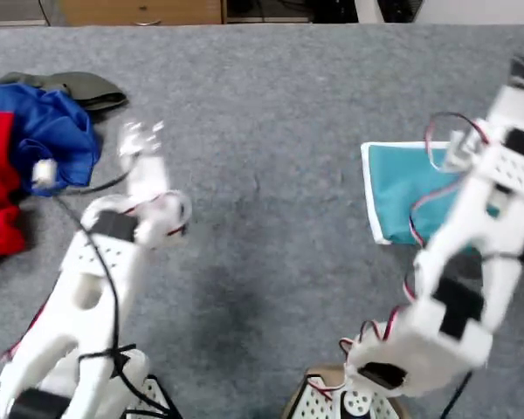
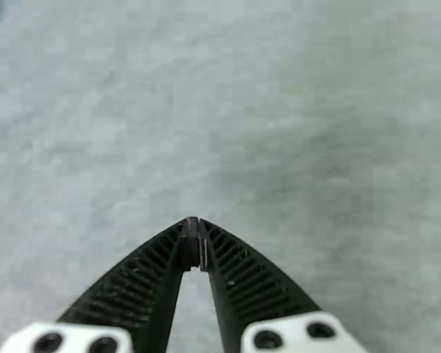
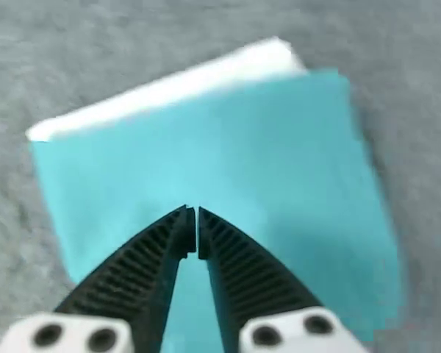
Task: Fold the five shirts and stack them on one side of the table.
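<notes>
My right gripper (image 3: 192, 234), closed and empty, hangs over the folded teal shirt (image 3: 228, 147). My left gripper (image 2: 192, 246), likewise pinched together on nothing, hangs over the grey table (image 2: 294, 110) near the blue shirt (image 1: 48, 131).

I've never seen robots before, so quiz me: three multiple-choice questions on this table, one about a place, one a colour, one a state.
1. Where is the heap of unfolded shirts?
A) beside the left arm
B) under the right arm
C) in the middle

2. What colour tops the folded stack?
A) red
B) teal
C) olive

3. How is the right pincer?
A) wide open
B) shut on a shirt
C) shut, holding nothing

Answers:
1 A, the blue, red and olive heap lies by that arm.
2 B, a teal shirt lies on a white shirt.
3 C, its tips meet with no cloth between.
</notes>
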### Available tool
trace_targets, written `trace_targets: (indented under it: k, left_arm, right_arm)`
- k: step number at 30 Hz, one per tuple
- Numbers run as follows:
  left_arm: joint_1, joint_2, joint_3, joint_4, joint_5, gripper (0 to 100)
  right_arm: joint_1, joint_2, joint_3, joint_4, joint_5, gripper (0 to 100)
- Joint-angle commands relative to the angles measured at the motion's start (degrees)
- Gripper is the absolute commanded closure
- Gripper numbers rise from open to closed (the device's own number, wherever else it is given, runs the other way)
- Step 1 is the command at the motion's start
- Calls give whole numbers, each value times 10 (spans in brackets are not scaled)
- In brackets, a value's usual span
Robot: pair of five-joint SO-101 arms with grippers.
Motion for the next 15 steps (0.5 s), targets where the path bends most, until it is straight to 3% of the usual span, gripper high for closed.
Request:
trace_targets:
  k: [1,10,15]
  left_arm:
    - [69,73,-80,5,13,982]
    - [53,159,-75,-1,9,982]
    - [53,159,-70,-4,9,982]
  right_arm:
    - [-63,107,-133,25,-30,994]
    - [-157,416,-388,120,-81,995]
    - [-157,504,-506,143,-97,995]
